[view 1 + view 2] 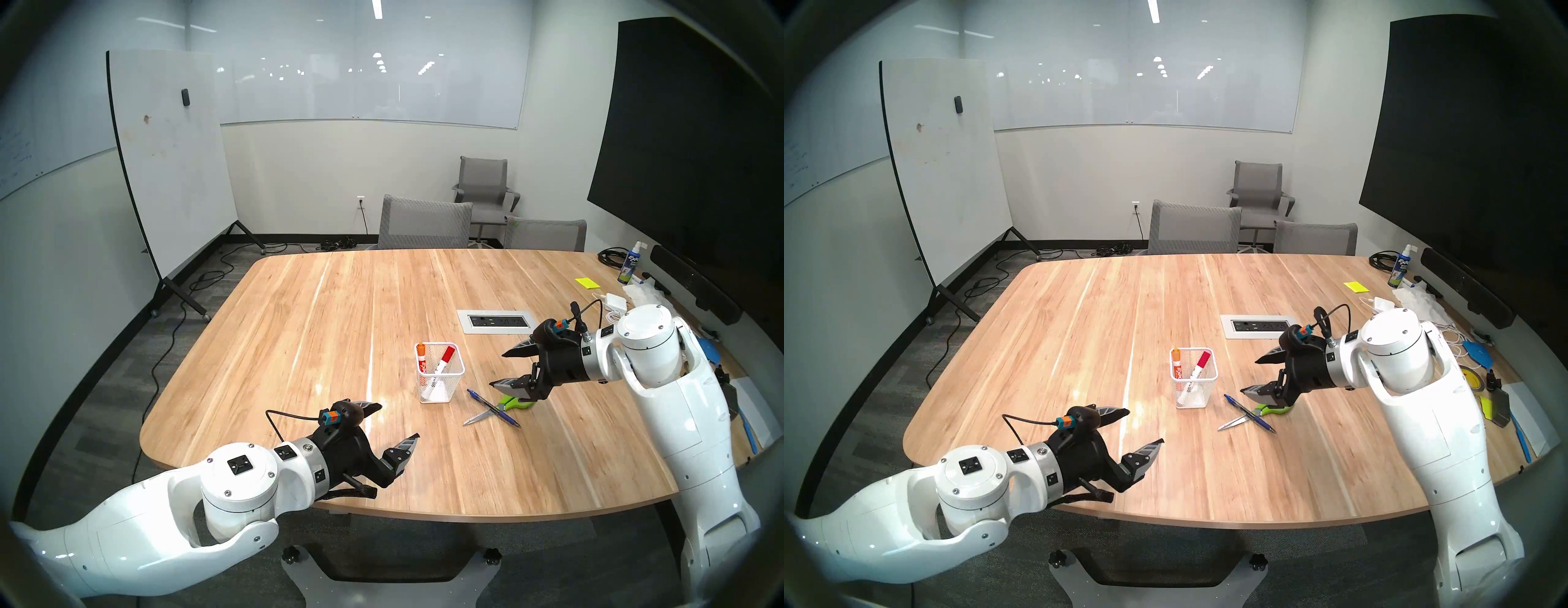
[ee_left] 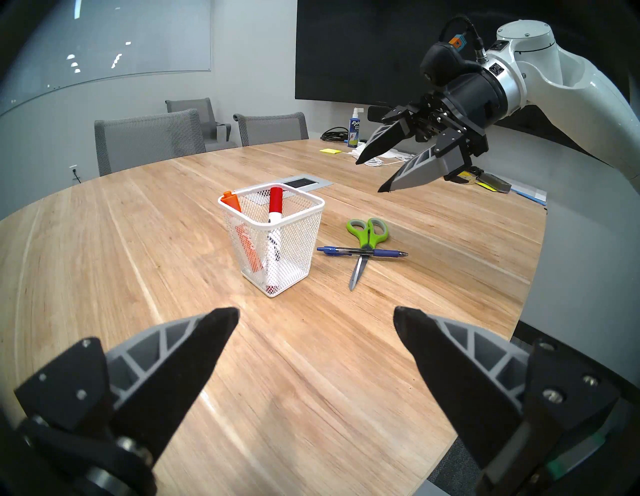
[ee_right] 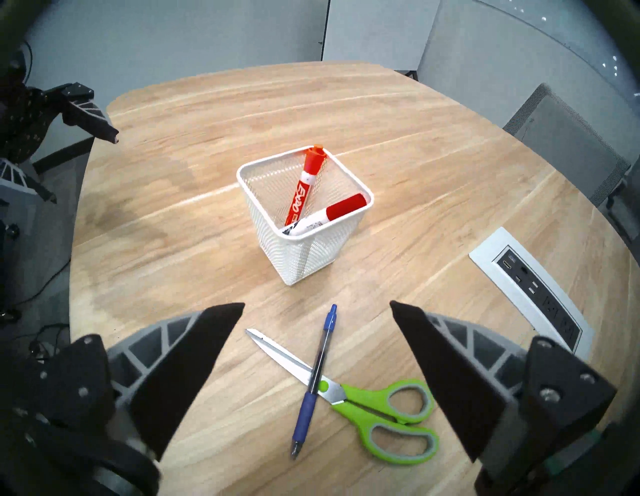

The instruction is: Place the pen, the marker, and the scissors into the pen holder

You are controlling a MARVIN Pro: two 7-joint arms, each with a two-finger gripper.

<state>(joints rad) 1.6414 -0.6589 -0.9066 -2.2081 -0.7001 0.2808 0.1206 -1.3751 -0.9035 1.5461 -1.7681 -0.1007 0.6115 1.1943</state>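
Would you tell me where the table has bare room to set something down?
Bare wood lies between the pen holder and the left gripper, and beyond the holder. Crowded: the pen crossing the scissors under the right gripper.

An office meeting room: wooden conference table (image 1: 339,322), grey mesh chairs (image 1: 424,223), whiteboards (image 1: 169,161), wall screen (image 1: 687,140).

Room's evenly lit from ceiling lights (image 1: 376,7), which mirror as bright dots in the glass wall board (image 1: 382,63). The wooden table (image 1: 297,339) catches pale glare streaks, and shadows on it are soft and faint. Heavy fisheye bend with a dark rim in all four views. In the wrist views the near fingers (image 3: 194,363) look slightly soft.
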